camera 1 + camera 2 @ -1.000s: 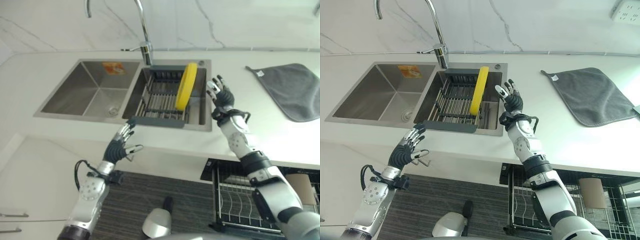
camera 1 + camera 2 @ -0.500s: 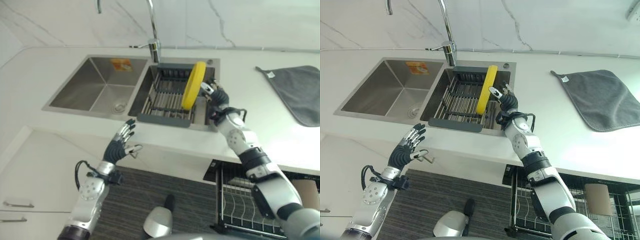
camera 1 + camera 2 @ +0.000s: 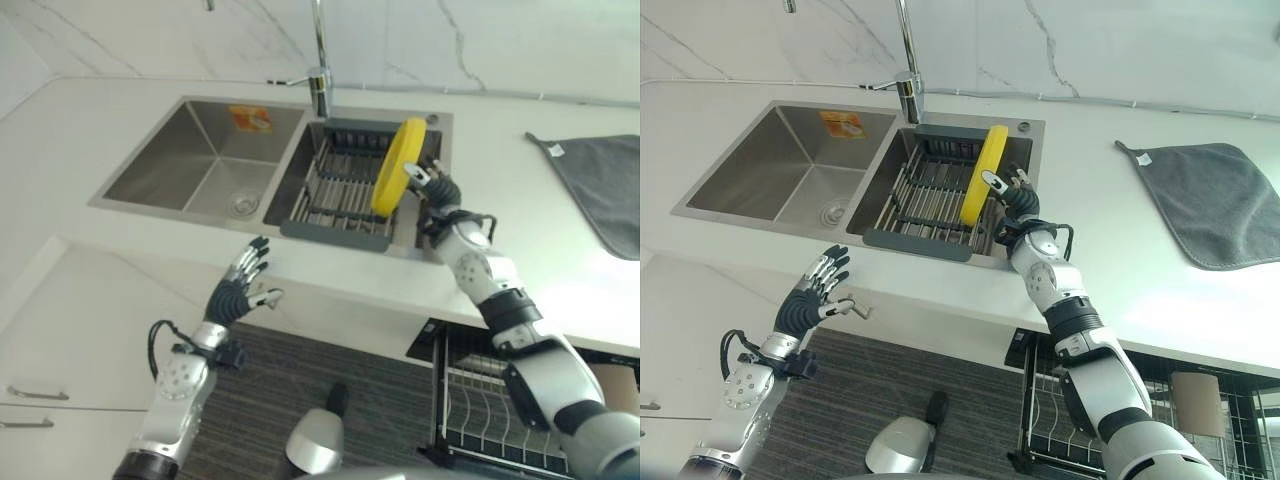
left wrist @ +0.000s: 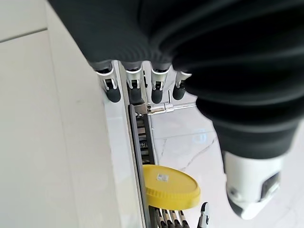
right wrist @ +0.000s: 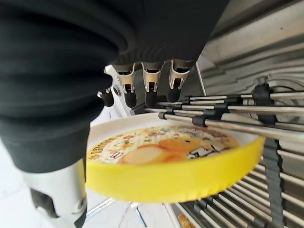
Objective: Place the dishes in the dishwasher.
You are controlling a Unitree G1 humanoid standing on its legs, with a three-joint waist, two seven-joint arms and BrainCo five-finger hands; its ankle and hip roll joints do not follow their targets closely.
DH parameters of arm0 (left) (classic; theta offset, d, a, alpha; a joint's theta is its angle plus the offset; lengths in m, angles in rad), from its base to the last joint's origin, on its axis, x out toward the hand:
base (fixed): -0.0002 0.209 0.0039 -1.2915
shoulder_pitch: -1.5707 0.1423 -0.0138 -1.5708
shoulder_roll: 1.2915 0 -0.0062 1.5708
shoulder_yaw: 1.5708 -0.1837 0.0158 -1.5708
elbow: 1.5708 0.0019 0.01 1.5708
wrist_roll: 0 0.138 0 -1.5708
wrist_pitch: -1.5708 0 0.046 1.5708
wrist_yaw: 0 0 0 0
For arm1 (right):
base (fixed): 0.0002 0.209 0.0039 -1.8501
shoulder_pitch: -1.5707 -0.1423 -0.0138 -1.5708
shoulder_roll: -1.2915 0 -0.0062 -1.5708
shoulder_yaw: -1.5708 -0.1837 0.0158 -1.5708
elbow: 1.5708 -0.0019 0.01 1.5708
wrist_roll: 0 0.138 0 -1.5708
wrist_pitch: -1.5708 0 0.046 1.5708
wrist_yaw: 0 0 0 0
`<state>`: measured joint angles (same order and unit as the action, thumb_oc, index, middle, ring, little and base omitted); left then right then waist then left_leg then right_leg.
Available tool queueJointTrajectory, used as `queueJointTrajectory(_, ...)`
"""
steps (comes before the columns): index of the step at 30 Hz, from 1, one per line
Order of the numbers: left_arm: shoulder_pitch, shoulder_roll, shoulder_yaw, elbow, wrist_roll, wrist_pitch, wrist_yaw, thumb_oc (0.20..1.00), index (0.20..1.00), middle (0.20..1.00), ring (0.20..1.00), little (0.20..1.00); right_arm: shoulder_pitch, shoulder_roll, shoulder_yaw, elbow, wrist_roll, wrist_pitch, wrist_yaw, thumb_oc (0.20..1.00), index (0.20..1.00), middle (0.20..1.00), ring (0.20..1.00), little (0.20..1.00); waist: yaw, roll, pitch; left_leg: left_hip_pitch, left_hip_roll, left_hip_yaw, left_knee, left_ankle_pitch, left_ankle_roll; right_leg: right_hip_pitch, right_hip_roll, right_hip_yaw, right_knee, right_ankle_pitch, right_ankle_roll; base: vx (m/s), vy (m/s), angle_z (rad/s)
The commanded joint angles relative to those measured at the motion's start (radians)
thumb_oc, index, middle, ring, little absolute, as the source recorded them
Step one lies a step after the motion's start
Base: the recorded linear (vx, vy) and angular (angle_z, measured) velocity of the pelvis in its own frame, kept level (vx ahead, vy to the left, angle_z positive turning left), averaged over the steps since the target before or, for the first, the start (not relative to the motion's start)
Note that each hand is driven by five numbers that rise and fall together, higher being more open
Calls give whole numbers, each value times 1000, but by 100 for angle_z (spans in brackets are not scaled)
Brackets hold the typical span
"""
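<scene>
The right hand point(image 3: 1012, 190) has come in from above the counter to the one yellow plate point(image 3: 977, 188), fingers straight on one face and thumb on the other, not clamped. The plate stands on edge in the drying rack point(image 3: 925, 200) inside the sink's point(image 3: 750, 175) right basin. The left hand point(image 3: 812, 295) hovers spread before the counter edge. One grey cloth point(image 3: 1205, 200) lies apart.

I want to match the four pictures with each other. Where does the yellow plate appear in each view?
Left eye view: yellow plate stands on edge in the drying rack, at its right end, by the right hand.
Right eye view: same place, right of the faucet.
Left wrist view: low in the picture.
Right wrist view: across the middle, just past the fingers.
Shared landmark: the rack.
</scene>
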<state>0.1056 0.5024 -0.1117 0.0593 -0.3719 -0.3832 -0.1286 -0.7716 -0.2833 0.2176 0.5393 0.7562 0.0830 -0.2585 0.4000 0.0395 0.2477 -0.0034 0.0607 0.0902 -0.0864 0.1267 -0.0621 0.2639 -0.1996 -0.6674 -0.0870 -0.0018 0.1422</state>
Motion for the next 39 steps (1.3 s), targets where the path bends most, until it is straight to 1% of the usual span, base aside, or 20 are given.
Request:
queueJointTrajectory(1,-18,47,-60,-3,13,-32,27,1000,1000,1000,1000,1000,-95,-55,17,-52,-77,-11,-55,1000,1000,1000,1000,1000,26,29,-50,-61,41,-5,16,-30,-27,-13,-28,30,141,-109,-5,0,0,0)
queueJointTrajectory(7,-23,48,-69,-5,18,-27,38,1000,1000,1000,1000,1000,-118,-58,27,-51,-104,5,-93,1000,1000,1000,1000,1000,29,30,-47,-64,40,-5,17,-29,-28,-13,-30,27,146,-111,-5,0,0,0)
queueJointTrajectory(12,-24,50,-70,-7,25,-21,46,1000,1000,1000,1000,1000,-127,-61,34,-60,-118,11,-106,1000,1000,1000,1000,1000,32,28,-43,-65,40,-9,18,-28,-27,-14,-30,26,150,-113,-7,0,0,0)
queueJointTrajectory(21,-13,48,-66,-12,35,-17,51,1000,1000,1000,1000,1000,-116,-57,46,-97,-118,15,-105,1000,1000,1000,1000,1000,32,28,-41,-67,40,-12,24,-29,-28,-13,-28,28,155,-117,-9,1,-1,2)
queueJointTrajectory(25,-11,46,-65,-8,40,-18,53,1000,1000,1000,1000,1000,-107,-51,52,-121,-111,31,-89,1000,1000,1000,1000,1000,30,26,-42,-65,40,-12,23,-30,-28,-14,-26,30,154,-117,-9,0,0,0)
queueJointTrajectory(30,-8,44,-62,-9,46,-14,54,1000,1000,1000,1000,1000,-93,-43,66,-154,-102,33,-75,1000,1000,1000,1000,1000,26,24,-44,-62,42,-8,23,-31,-29,-15,-25,32,151,-116,-8,0,0,0)
queueJointTrajectory(39,0,33,-60,-15,62,-4,66,1000,1000,1000,1000,1000,-64,-17,87,-233,-152,57,-106,1000,1000,1000,1000,1000,16,24,-45,-57,45,0,24,-34,-28,-17,-26,35,153,-116,-8,0,0,0)
